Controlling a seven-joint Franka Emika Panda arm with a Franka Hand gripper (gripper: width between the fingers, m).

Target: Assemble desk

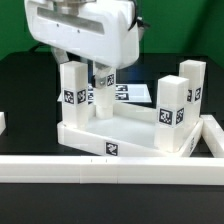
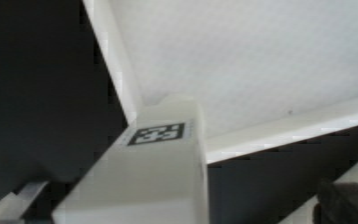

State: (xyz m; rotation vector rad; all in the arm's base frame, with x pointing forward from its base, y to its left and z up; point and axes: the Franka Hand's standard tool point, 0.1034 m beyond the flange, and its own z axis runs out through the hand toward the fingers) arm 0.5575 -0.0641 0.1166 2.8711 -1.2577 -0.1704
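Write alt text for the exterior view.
A white desk top lies upside down on a black table with four white legs standing in its corners. The robot's gripper hangs open above the front leg on the exterior view's left. A white rail runs along the front.

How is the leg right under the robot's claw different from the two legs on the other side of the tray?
The leg under the gripper stands near another on the exterior view's left; the two legs stand close together on the exterior view's right. The gripper hangs directly over that leg, jaws open; nothing is above the pair. All are white, square, upright posts with black-and-white tags, standing in the white desk top.
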